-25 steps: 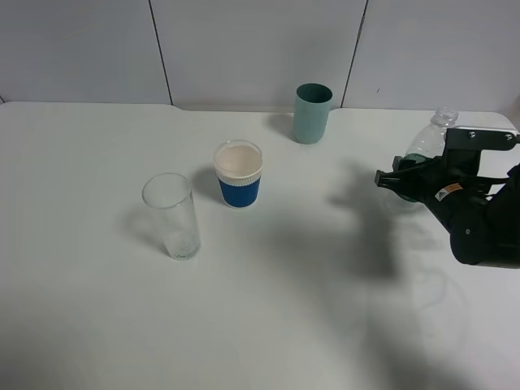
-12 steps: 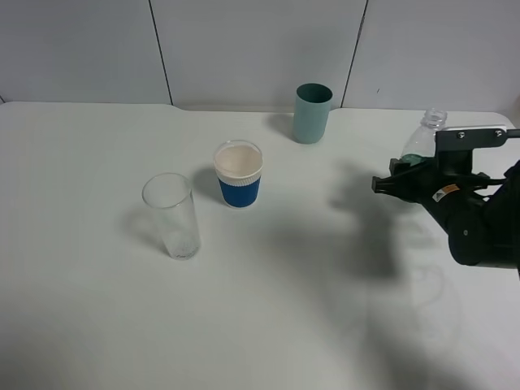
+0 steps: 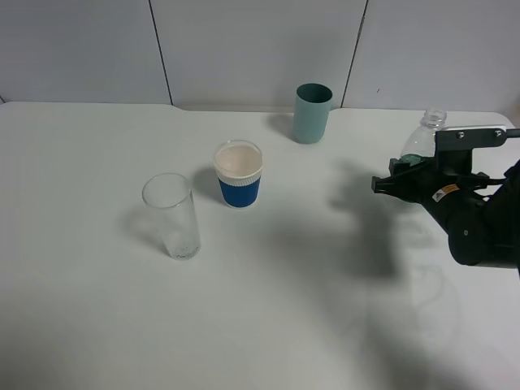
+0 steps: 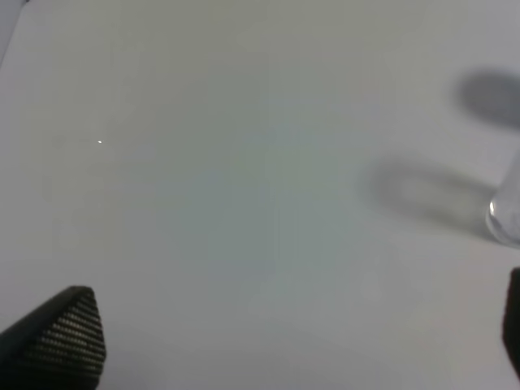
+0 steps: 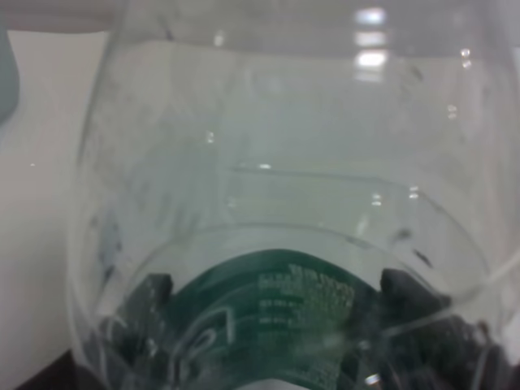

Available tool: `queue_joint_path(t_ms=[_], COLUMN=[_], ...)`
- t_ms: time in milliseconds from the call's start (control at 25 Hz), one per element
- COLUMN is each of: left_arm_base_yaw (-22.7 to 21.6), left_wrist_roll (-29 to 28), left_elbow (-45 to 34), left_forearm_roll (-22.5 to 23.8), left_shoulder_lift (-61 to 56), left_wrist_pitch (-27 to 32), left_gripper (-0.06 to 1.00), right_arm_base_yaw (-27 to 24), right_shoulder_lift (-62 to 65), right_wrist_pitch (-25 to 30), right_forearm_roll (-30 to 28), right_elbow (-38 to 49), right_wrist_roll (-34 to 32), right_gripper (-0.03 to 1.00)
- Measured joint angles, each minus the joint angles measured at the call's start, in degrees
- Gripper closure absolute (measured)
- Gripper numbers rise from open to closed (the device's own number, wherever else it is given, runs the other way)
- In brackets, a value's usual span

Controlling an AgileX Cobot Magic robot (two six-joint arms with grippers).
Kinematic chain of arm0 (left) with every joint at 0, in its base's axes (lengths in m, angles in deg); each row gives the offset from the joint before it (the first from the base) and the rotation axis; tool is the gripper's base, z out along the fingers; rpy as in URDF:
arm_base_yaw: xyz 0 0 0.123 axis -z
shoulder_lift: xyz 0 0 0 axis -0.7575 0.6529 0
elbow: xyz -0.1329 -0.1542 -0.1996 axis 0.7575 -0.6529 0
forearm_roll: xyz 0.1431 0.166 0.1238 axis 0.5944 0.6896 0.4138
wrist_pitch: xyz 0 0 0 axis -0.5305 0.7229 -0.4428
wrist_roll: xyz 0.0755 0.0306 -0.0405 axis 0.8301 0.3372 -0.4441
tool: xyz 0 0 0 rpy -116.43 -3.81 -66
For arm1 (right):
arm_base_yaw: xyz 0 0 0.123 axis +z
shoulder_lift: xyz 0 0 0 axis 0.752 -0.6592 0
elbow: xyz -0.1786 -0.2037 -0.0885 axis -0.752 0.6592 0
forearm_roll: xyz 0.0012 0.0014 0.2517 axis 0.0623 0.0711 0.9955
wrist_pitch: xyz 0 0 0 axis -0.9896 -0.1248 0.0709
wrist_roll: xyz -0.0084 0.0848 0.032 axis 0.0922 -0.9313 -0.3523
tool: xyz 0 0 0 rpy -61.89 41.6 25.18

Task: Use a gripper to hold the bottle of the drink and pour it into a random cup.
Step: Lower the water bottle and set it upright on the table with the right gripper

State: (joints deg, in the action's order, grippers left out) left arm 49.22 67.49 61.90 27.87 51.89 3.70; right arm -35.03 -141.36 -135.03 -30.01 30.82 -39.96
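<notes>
A clear plastic bottle with a green label stands at the right side of the table, its open neck up. My right gripper is closed around its lower body. In the right wrist view the bottle fills the frame, and dark fingers press it on both sides. Three cups stand on the table: a clear glass, a blue paper cup with a white rim, and a teal cup. My left gripper is open and empty over bare table, out of the exterior view.
The white table runs to a grey panelled wall at the back. The right arm casts a shadow on the table left of the bottle. The edge of a clear glass shows in the left wrist view.
The right gripper and the bottle shifted slightly left a second ago. They have stayed still over the last half second. The cups have not moved.
</notes>
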Motion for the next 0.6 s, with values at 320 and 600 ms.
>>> queue_joint_path(t_ms=[320, 600], left_arm_base_yaw=[0.0, 0.0], left_wrist_roll=[0.0, 0.0], left_elbow=[0.0, 0.0], left_forearm_roll=[0.0, 0.0], left_shoulder_lift=[0.0, 0.0], left_wrist_pitch=[0.0, 0.0], left_gripper=[-0.05, -0.05], right_arm_base_yaw=[0.0, 0.0], right_shoulder_lift=[0.0, 0.1], right_wrist_pitch=[0.0, 0.0], right_forearm_roll=[-1.1, -1.8], right_elbow=[0.0, 0.0], right_wrist_roll=[0.0, 0.0], right_gripper=[0.11, 0.07])
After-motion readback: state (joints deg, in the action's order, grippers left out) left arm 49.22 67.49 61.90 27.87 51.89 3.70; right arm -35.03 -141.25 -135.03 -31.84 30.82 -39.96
